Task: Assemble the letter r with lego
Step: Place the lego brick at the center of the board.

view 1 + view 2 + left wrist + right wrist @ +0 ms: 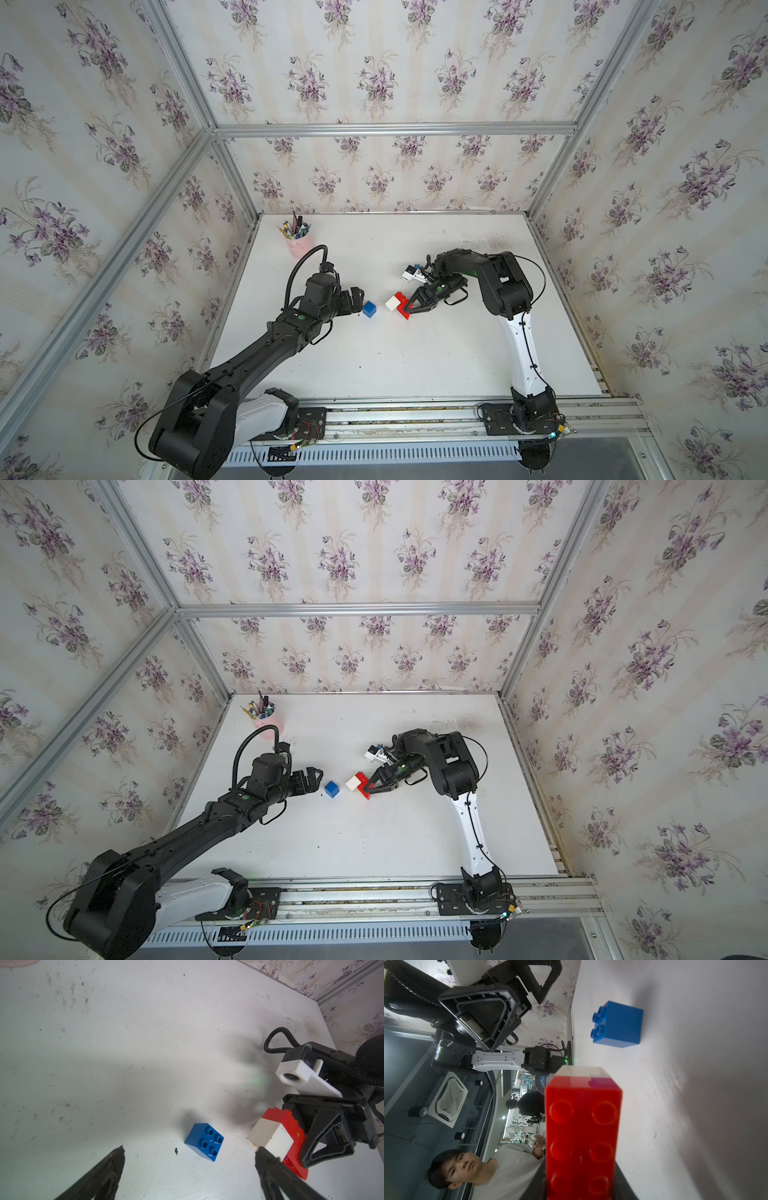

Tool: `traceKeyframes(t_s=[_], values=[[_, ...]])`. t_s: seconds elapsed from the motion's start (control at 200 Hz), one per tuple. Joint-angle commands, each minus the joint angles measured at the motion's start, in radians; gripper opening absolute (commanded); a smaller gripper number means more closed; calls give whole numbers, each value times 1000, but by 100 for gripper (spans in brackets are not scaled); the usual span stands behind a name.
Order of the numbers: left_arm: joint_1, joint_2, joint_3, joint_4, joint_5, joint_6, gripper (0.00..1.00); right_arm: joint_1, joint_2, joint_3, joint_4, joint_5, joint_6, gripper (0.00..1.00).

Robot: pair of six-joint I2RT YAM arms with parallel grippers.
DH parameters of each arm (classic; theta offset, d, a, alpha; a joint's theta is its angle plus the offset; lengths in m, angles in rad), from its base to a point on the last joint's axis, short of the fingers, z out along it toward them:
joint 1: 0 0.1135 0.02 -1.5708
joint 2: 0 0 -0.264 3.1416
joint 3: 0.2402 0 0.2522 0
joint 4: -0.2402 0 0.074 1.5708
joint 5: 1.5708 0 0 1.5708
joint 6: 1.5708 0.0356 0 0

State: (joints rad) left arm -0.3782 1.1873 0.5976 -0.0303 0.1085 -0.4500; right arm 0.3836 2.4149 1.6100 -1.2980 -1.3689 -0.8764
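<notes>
A blue lego brick stands alone on the white table, studs up. My left gripper hovers just left of it, open and empty. In the left wrist view the blue brick lies just beyond the spread tips of that gripper. To the right, a white brick is joined to red bricks. My right gripper is shut on the long red brick, close to the table. I cannot tell whether it touches.
A pink cup of pens stands at the table's back left. Floral walls with aluminium rails enclose the table on three sides. Both arm bases sit on the front rail.
</notes>
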Motion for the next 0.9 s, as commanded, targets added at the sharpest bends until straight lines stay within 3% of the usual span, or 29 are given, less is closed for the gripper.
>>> traceKeyframes(t_s=[0.0, 0.15, 0.245, 0.27, 0.285, 0.3, 0.31, 0.32, 0.749, 0.839, 0.894], values=[[1, -2, 3, -1, 2, 6, 100, -5, 42, 8, -75, -58, -87, 0], [1, 0, 4, -13, -4, 4, 100, -20, 87, -2, -76, -67, -99, 6], [1, 3, 2, -14, -6, 4, 100, -42, 98, -1, -76, -65, -98, 19], [1, 4, 2, -13, -6, 4, 100, -47, 132, 0, -75, -61, -97, 32], [1, 6, 2, -12, -7, 3, 100, -49, 137, 2, -75, -59, -98, 54], [1, 8, 4, -12, -7, 3, 100, -52, 141, 3, -75, -58, -95, 88], [1, 9, 4, -12, -6, 4, 100, -55, 145, 4, -75, -58, -96, 97], [1, 10, 5, -12, -6, 4, 100, -57, 147, 4, -75, -58, -94, 99], [1, 35, 34, -26, -4, 12, 100, -131, 218, 80, -74, -25, -82, 100], [1, 36, 48, -42, -16, 19, 100, -149, 197, 74, 3, 58, 44, 100], [1, 35, 53, -44, -22, 23, 100, -162, 131, -5, 251, 181, 316, 100]])
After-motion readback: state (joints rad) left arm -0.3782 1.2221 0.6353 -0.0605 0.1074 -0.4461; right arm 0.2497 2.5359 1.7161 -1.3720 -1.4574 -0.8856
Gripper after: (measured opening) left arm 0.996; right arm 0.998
